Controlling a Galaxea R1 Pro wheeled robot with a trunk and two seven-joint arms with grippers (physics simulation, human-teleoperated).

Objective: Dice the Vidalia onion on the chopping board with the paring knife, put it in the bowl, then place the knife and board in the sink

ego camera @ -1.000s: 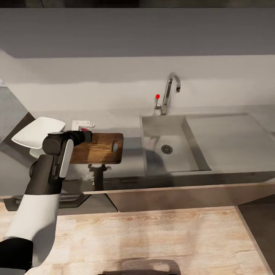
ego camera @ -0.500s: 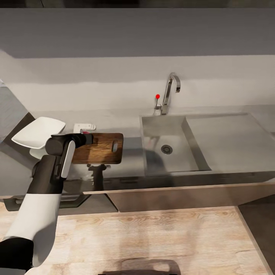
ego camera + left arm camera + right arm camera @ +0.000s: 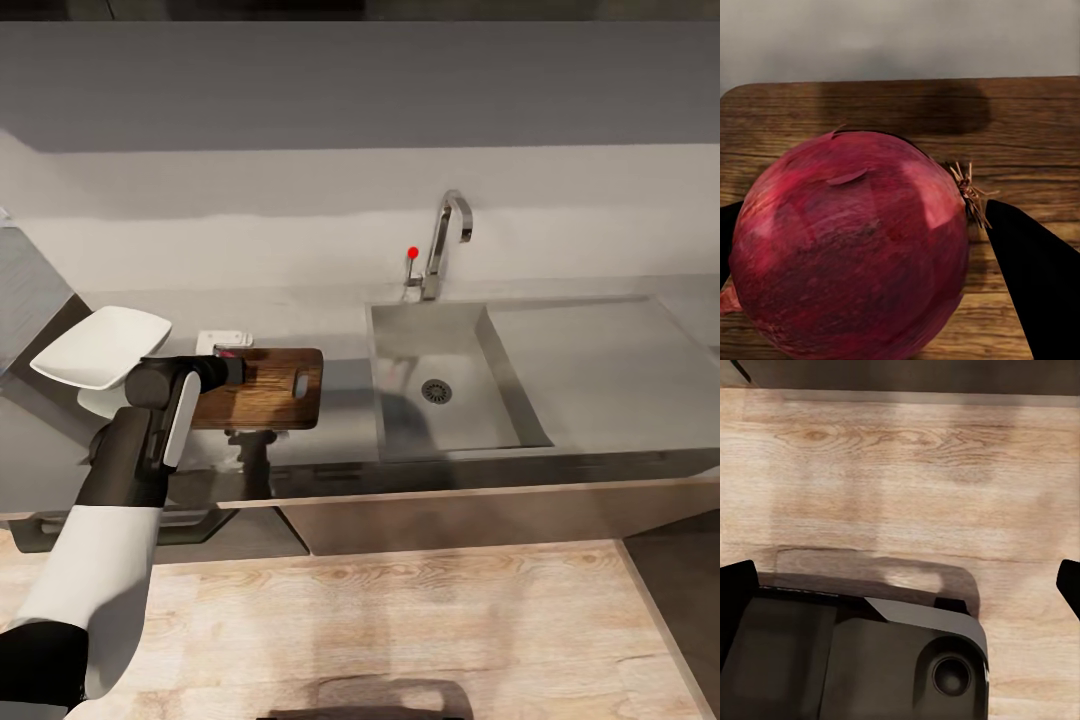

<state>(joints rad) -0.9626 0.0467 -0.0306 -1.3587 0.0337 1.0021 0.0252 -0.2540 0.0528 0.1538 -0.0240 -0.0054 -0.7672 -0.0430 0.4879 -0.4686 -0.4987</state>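
Observation:
A dark red onion (image 3: 847, 247) with a dry root tuft sits between the black fingers (image 3: 1039, 292) of my left gripper (image 3: 862, 247), which is shut on it. The onion is low over the brown wood-grain chopping board (image 3: 275, 385); I cannot tell whether it touches the wood. In the head view my left gripper (image 3: 232, 368) is over the board's left end. The white bowl (image 3: 100, 345) stands left of the board. The grey steel sink (image 3: 400, 340) lies to the right, its basin bare around the drain. The paring knife is hidden. My right gripper (image 3: 900, 577) is open above the floor.
A chrome tap (image 3: 447, 235) with a red-knobbed lever (image 3: 412, 253) stands behind the sink, and a flat drainboard (image 3: 600, 350) is on its right. The small white flat piece behind the board is part of my left gripper. The grey countertop (image 3: 345, 405) runs between board and sink. My dark base (image 3: 855, 660) is over the wooden floor (image 3: 907, 472).
My left arm has shifted slightly right and lower, bringing the onion down over the left end of the board. Nothing else has moved.

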